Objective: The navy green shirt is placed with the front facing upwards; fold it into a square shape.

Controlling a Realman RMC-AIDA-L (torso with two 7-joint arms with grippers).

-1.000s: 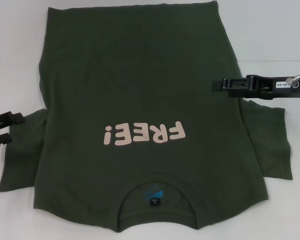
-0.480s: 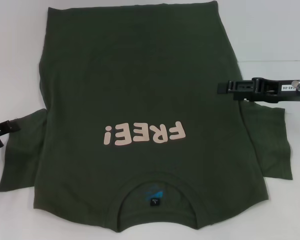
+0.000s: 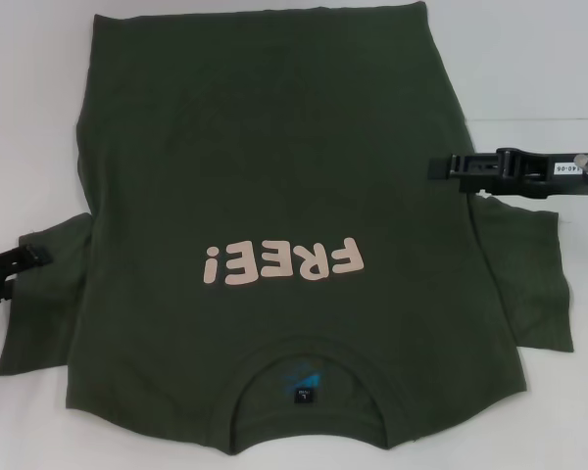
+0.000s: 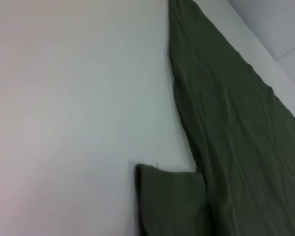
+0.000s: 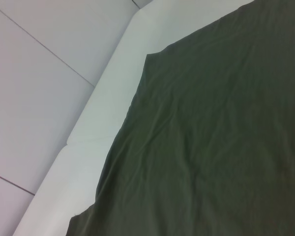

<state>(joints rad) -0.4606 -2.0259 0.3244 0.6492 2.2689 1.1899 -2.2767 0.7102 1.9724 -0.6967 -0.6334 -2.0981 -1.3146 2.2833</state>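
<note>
The navy green shirt (image 3: 274, 176) lies flat on the white table, front up. Its pink "FREE!" print (image 3: 279, 262) reads upside down, and the collar (image 3: 304, 377) with its label is nearest me. Both short sleeves are spread out, the left sleeve (image 3: 44, 294) and the right sleeve (image 3: 534, 274). My left gripper (image 3: 5, 274) is open at the picture's left edge, just over the left sleeve's outer hem, with nothing in it. My right gripper (image 3: 441, 168) hovers above the shirt's right side seam, just beyond the right sleeve. The left wrist view shows the shirt's side (image 4: 226, 123) and a sleeve (image 4: 169, 196).
The bare white table (image 3: 29, 117) surrounds the shirt on both sides and at the far end. In the right wrist view, the table's edge (image 5: 103, 113) runs beside the shirt's hem (image 5: 211, 137), with the pale tiled floor (image 5: 39, 73) beyond.
My left gripper has come down lower over the left sleeve and moved slightly nearer to me. The right gripper has shifted a little to the right. The shirt has not moved.
</note>
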